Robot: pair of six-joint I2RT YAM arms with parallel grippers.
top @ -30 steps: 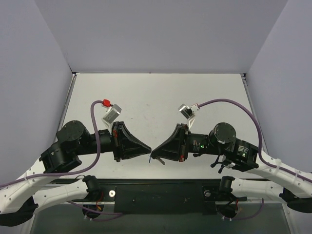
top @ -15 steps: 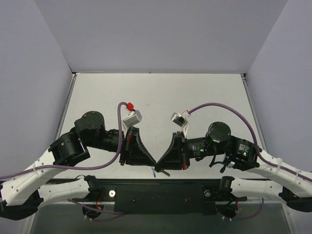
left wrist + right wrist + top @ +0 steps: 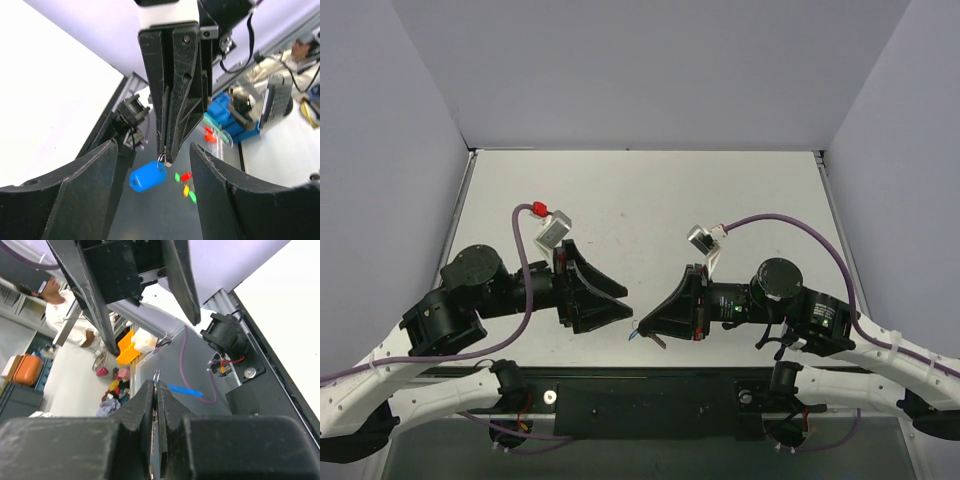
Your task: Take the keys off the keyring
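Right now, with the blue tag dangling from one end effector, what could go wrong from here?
The right end effector pinches the keyring only by its thin ring, at its tips, blue tag dangling: a slip could drop it. The left end effector stands open opposite: closing in, it might strike those tips or miss so small a target.
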